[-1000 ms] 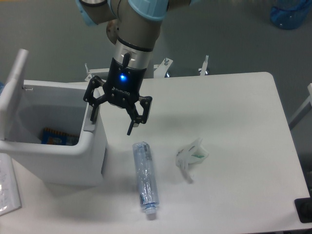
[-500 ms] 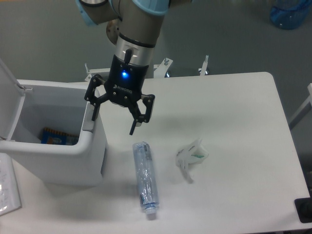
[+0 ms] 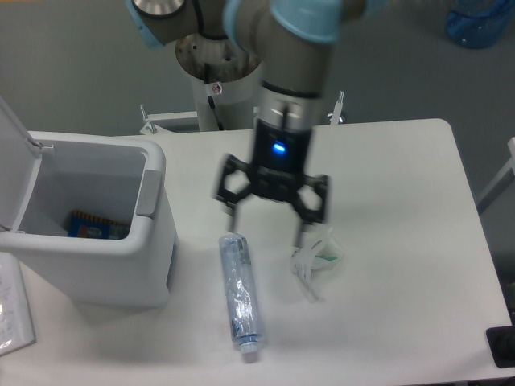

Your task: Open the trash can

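The white trash can (image 3: 121,265) stands at the table's left with its lid (image 3: 14,137) swung up and back at the left edge. Its inside shows, with a blue and orange packet (image 3: 95,226) at the bottom. A grey push tab (image 3: 148,193) sits on its right rim. My gripper (image 3: 265,229) is open and empty, blurred, hanging over the table to the right of the can. Its fingers straddle the space between a bottle and a crumpled wrapper.
A clear plastic bottle (image 3: 239,296) lies on the table below the gripper. A crumpled white and green wrapper (image 3: 316,259) lies to its right. Papers (image 3: 12,310) sit at the lower left corner. A black object (image 3: 502,347) is at the lower right table edge.
The lid swung further back to fully open. The gripper left the can's right rim and moved right and toward the front, over the bottle and wrapper.
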Robot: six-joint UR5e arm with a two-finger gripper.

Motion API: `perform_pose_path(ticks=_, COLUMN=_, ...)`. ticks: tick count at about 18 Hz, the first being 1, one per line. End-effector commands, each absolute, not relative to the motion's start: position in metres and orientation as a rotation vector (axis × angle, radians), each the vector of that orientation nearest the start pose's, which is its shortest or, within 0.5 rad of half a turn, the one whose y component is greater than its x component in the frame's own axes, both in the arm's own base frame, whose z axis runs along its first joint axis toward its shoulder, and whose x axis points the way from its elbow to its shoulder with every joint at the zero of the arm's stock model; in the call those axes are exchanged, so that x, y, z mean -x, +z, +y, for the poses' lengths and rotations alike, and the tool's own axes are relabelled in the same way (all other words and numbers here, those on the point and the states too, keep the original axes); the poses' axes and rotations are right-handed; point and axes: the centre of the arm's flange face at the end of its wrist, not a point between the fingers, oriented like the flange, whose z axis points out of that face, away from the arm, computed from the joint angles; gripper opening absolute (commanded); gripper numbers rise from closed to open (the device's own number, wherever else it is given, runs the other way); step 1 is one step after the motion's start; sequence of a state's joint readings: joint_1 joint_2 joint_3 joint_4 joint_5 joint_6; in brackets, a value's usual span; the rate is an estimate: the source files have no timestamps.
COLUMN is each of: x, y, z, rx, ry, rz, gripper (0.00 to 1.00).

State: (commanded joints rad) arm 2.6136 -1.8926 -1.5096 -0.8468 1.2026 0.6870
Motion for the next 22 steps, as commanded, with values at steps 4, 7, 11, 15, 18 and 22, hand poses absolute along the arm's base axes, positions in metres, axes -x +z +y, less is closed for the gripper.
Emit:
perform_pose_path(ticks=4, x=0.531, y=0.381, z=0.471, rx=2.670, ry=0.270, rz=-0.259, gripper=1.00)
perform_pose_path(ticks=7, x=0.549, y=0.367, z=0.472, rx=2.795, ry=0.388, rz=-0.224, gripper=1.00)
perform_pose_path(ticks=11, x=0.547, y=0.349, z=0.468, rx=2.919, ry=0.424, rz=-0.031, gripper=1.00)
perform_pose_path(ticks=15, x=0.547, y=0.352, z=0.467, rx=2.987, ry=0.371, rz=0.059, gripper=1.00)
perform_pose_path(ticks=18, x=0.554, y=0.359, z=0.468, rx=3.063, ry=0.314, rz=0.087, gripper=1.00)
perform_pose_path(ticks=22, x=0.553, y=0.357, z=0.472, rx=3.073, ry=0.298, rz=0.094, gripper=1.00)
